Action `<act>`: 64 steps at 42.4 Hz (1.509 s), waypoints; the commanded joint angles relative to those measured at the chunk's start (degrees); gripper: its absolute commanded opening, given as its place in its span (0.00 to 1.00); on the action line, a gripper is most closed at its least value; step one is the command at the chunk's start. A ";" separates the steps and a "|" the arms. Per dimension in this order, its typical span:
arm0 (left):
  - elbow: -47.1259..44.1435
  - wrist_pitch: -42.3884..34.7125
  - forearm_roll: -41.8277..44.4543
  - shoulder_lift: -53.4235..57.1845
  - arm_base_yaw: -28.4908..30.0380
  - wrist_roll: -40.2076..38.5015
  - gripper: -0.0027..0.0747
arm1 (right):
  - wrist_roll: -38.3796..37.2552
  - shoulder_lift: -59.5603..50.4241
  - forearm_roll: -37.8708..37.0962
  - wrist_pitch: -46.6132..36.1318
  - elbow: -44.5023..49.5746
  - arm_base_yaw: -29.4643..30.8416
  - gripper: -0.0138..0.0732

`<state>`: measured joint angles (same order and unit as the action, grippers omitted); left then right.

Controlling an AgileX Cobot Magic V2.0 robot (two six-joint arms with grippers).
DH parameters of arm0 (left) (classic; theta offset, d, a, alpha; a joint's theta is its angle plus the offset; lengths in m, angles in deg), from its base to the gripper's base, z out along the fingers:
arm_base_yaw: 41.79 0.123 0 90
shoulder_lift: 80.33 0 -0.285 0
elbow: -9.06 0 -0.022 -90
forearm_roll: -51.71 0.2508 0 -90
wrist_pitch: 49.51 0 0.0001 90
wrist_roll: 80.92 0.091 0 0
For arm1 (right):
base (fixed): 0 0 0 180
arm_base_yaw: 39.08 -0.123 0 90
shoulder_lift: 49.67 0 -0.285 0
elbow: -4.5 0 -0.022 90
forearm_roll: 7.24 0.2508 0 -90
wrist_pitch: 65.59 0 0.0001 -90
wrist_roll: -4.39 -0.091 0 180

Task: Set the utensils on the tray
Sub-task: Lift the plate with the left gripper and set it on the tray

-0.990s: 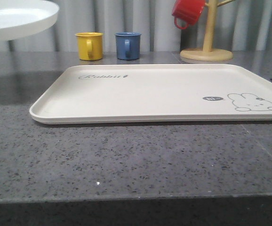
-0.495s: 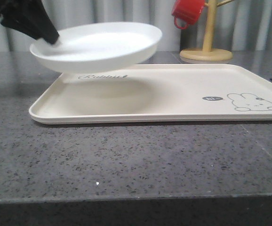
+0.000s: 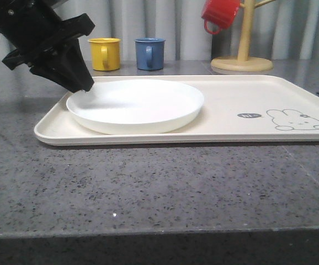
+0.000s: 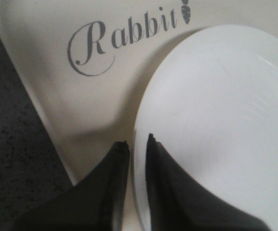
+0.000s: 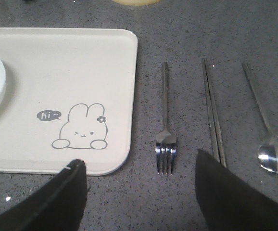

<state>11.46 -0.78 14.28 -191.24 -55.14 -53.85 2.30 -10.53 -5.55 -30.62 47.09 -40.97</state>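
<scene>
The round white plate (image 3: 137, 105) rests on the left half of the cream tray (image 3: 248, 99). My left gripper (image 3: 85, 88) is shut on the plate's left rim. In the left wrist view the rim of the plate (image 4: 216, 120) runs between the two black fingers of the gripper (image 4: 138, 144), near the "Rabbit" print on the tray (image 4: 57, 86). My right gripper (image 5: 139, 166) hangs open above the grey table beside the tray's bunny corner (image 5: 81, 72). A silver fork (image 5: 165, 139), a pair of chopsticks (image 5: 212, 110) and a spoon (image 5: 273, 154) lie side by side on the table next to the tray.
Behind the tray stand a yellow mug (image 3: 105, 53) and a blue mug (image 3: 150, 53). A red mug (image 3: 220, 14) hangs on a wooden mug tree (image 3: 242, 62) at the back right. The right half of the tray is bare.
My left gripper has carried the plate from the upper left down and to the right, and the plate now sits on the tray.
</scene>
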 commanded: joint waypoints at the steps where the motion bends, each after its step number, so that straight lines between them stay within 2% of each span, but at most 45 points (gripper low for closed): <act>1: 1.90 -1.43 -1.97 2.61 -0.41 0.16 0.47 | 0.19 0.63 -0.49 -3.94 -2.10 0.14 0.75; 4: 2.03 -1.18 -1.35 2.87 -0.12 0.16 0.51 | 0.19 0.63 -0.49 -3.94 -2.10 0.14 0.75; 10: 4.70 -0.27 3.09 4.94 -0.02 -1.97 0.51 | 0.19 0.63 -0.49 -3.94 -2.10 0.14 0.75; 16: 7.47 0.47 8.45 9.33 -2.67 -3.94 0.51 | 0.19 0.63 -0.49 -3.94 -2.10 0.14 0.75; 25: 7.63 2.19 28.70 17.24 -13.85 -14.25 0.51 | 0.19 0.63 -0.49 -3.94 -2.10 0.14 0.75; 33: 0.69 -0.52 43.34 25.60 -23.32 -25.03 0.51 | 0.19 0.63 -0.49 -3.94 -2.10 0.14 0.75; 40: -8.84 -3.06 43.05 33.94 -27.29 -25.97 0.51 | 0.19 0.63 -0.49 -3.94 -2.10 0.14 0.75; 50: -19.87 -4.36 41.59 45.15 -27.54 -25.97 0.51 | 0.19 0.63 -0.49 -3.94 -2.10 0.14 0.75; 64: -23.83 -5.41 41.94 51.09 -27.54 -25.97 0.51 | 0.19 0.63 -0.14 -3.94 -2.10 0.14 0.75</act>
<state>-13.68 -2.02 56.16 -141.08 -82.33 -79.05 2.30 -10.53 -5.55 -30.62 47.09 -40.97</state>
